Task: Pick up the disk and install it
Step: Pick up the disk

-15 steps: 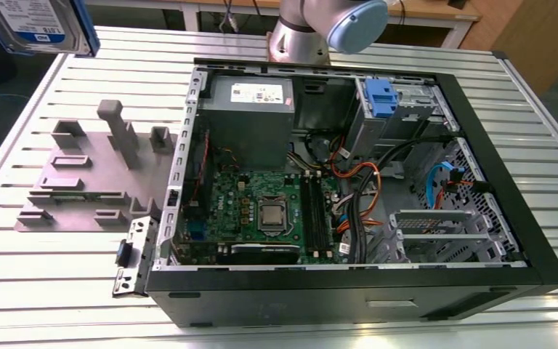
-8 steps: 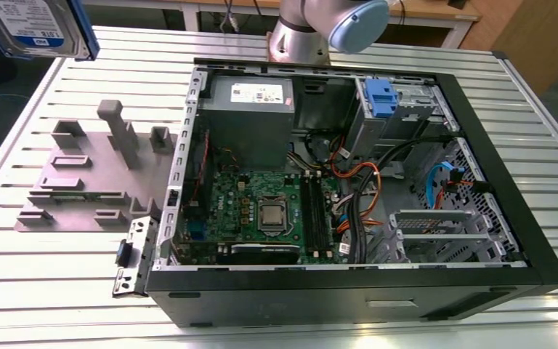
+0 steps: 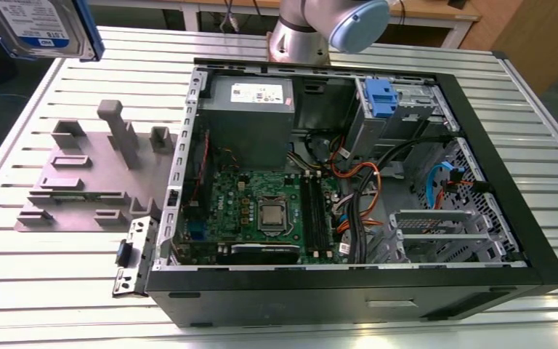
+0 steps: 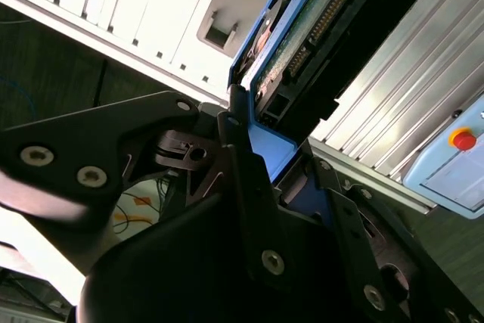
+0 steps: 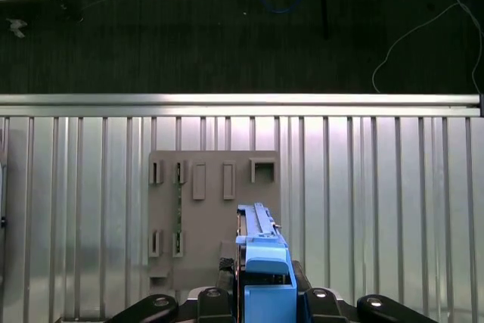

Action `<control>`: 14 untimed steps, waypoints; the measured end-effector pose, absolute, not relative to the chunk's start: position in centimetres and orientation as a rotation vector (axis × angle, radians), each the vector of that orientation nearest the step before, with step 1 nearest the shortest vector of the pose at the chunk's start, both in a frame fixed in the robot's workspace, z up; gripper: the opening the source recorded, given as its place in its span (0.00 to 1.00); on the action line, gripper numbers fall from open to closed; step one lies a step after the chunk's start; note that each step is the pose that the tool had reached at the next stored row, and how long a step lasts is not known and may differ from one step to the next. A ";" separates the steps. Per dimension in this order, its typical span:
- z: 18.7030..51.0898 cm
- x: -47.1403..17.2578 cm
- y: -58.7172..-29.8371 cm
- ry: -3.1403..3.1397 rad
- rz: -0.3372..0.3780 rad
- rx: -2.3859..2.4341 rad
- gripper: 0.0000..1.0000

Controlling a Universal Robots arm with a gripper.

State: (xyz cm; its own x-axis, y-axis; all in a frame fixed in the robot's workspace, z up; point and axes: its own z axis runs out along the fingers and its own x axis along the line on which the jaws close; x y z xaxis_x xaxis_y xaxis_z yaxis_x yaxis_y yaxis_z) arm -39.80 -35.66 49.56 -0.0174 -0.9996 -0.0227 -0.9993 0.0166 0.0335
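The disk (image 3: 38,27), a silver drive with a white-and-blue label and blue rails, hangs high above the table's far corner at the exterior view's left. In the first wrist view the disk (image 5: 262,251) is edge-on, its blue rail clamped between the black fingers of my gripper (image 5: 265,296), above the grey fixture plate (image 5: 204,209). The second wrist view shows the disk (image 4: 302,43) from its underside, circuit board and connector showing, with my gripper (image 4: 265,164) shut on its blue rail.
An open black computer case (image 3: 511,218) lies on the slatted metal table (image 3: 46,283), with a motherboard, a grey power supply (image 3: 248,120), a blue latch (image 3: 381,98) and a metal drive cage (image 3: 434,233). A grey fixture (image 3: 85,182) stands beside the case. The arm's base (image 3: 304,36) rises behind it.
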 end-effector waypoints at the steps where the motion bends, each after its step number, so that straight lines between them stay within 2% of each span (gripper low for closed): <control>1: 49.6 -39.7 -35.7 -2.235 -0.062 2.197 0.36; 14: 49.6 -38.8 -35.7 -2.235 -0.062 2.197 0.36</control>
